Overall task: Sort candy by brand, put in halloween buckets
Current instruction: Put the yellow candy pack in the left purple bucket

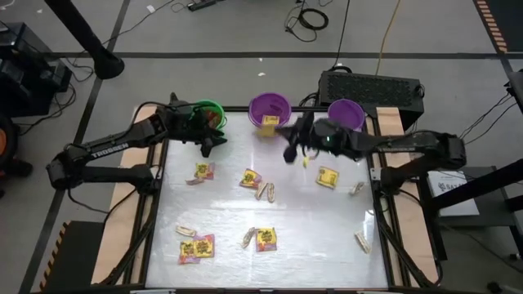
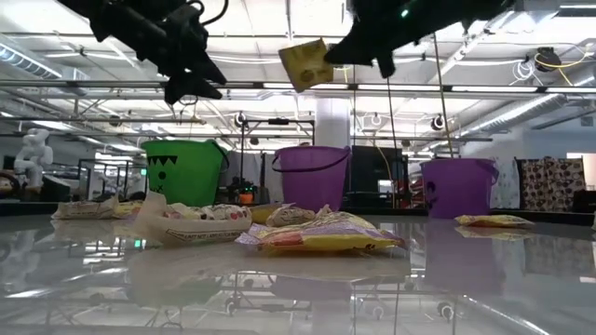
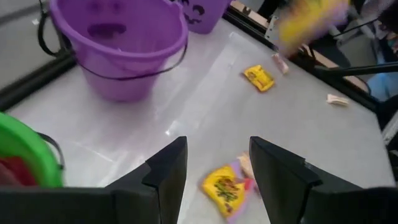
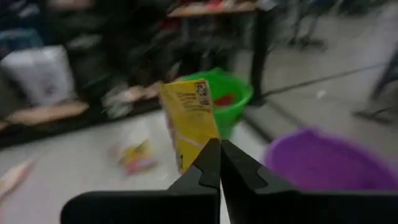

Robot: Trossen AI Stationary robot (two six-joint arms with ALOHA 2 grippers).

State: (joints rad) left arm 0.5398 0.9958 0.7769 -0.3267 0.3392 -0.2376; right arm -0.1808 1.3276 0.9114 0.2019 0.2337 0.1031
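Over the bench, a yellow packet is gripped by the right pincer beside the deep purple bucket, apparently for dropping inside. The left pincer, spread empty, hangs by the green bucket.

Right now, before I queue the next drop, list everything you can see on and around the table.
Green bucket: one, far left of the bucket row, something red inside.
Purple bucket: one, middle of the row, a yellow packet inside.
Lavender bucket: one, far right of the row.
Held yellow packet: one, pinched in the right gripper, off the table near the purple bucket.
Loose candy: about a dozen yellow, pink and tan pieces scattered over the table.
Black box: one, behind the lavender bucket.
Left gripper: fingers open, empty, near the green bucket.
Right gripper: shut on the yellow packet.
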